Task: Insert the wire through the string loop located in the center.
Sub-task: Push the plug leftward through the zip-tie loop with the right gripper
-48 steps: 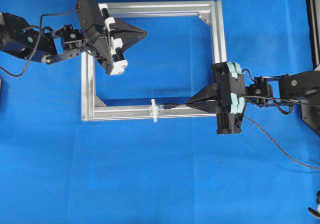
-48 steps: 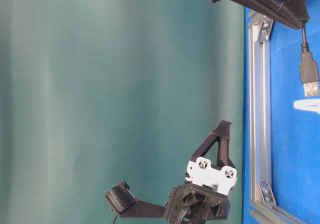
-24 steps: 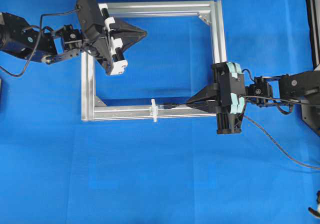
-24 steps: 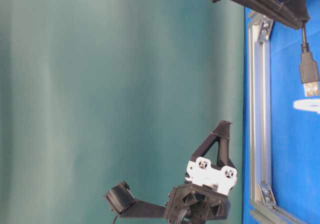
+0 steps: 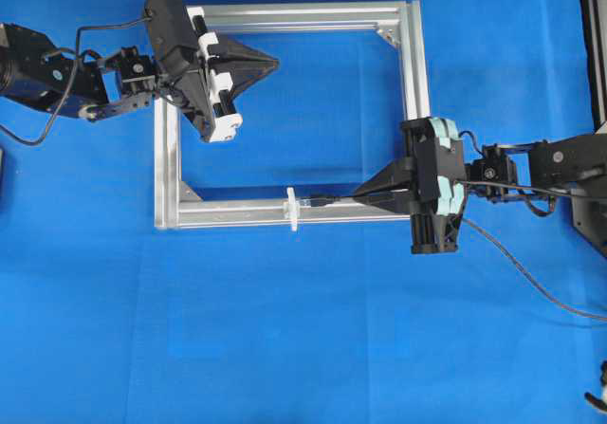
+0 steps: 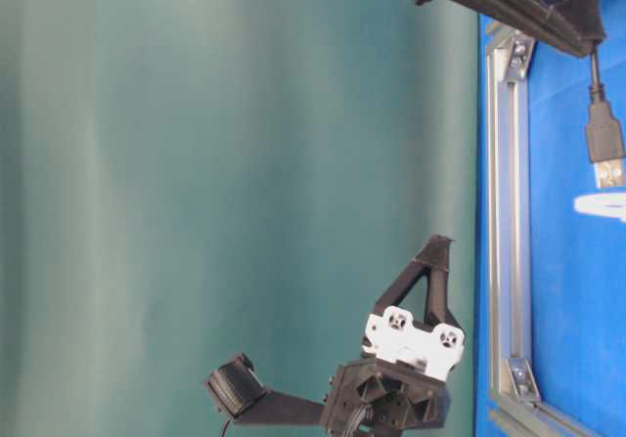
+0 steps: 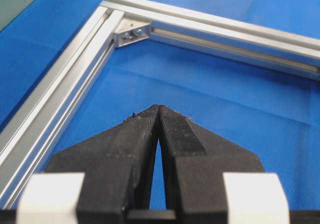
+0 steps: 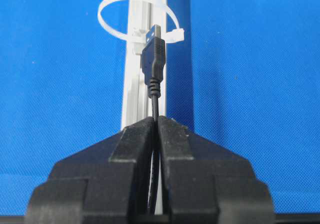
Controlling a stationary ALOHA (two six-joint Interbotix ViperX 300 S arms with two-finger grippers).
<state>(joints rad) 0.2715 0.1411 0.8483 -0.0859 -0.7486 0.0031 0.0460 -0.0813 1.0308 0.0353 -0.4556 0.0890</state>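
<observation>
My right gripper (image 5: 358, 196) (image 8: 156, 118) is shut on the wire (image 8: 155, 101), a thin black cable. Its dark plug (image 8: 153, 58) (image 5: 321, 199) sticks out ahead of the fingertips, along the near bar of the silver frame (image 5: 237, 213). The metal tip sits at the white string loop (image 8: 137, 11) (image 5: 293, 208), which stands upright across that bar. In the table-level view the plug (image 6: 604, 139) hangs just short of the loop (image 6: 602, 203). My left gripper (image 5: 275, 62) (image 7: 158, 107) is shut and empty, hovering over the blue mat inside the frame's far left corner.
The frame is a square of aluminium bars on a blue mat (image 5: 303, 329), with corner brackets (image 7: 133, 32). The wire trails from my right gripper over the mat to the right edge (image 5: 541, 286). A black stand (image 5: 593, 45) is at the far right.
</observation>
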